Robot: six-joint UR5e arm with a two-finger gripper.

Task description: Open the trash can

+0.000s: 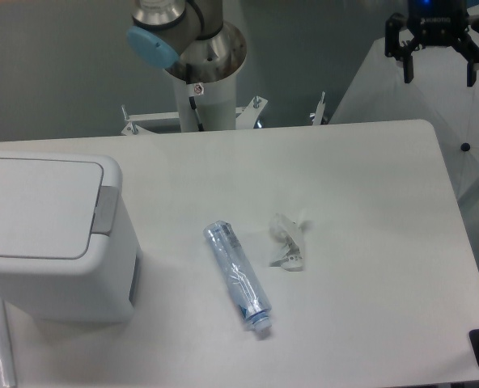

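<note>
camera view: nearest, a clear plastic bottle with a blue cap lies on its side on the white table, a crumpled clear wrapper just beside it. at the table's left stands the large white boxy plastic trash can, flat lid shut, grey hinge strip facing the bottle. farthest, top right, the black two-finger gripper hangs with fingers spread wide, holding nothing.

Trash can: large white boxy plastic bin, rounded corners, set upright at table's left edge, partly cut off by frame. Flat rectangular lid seen closed, lying flush on top. Grey hinge strip seen along lid's right side.
</note>
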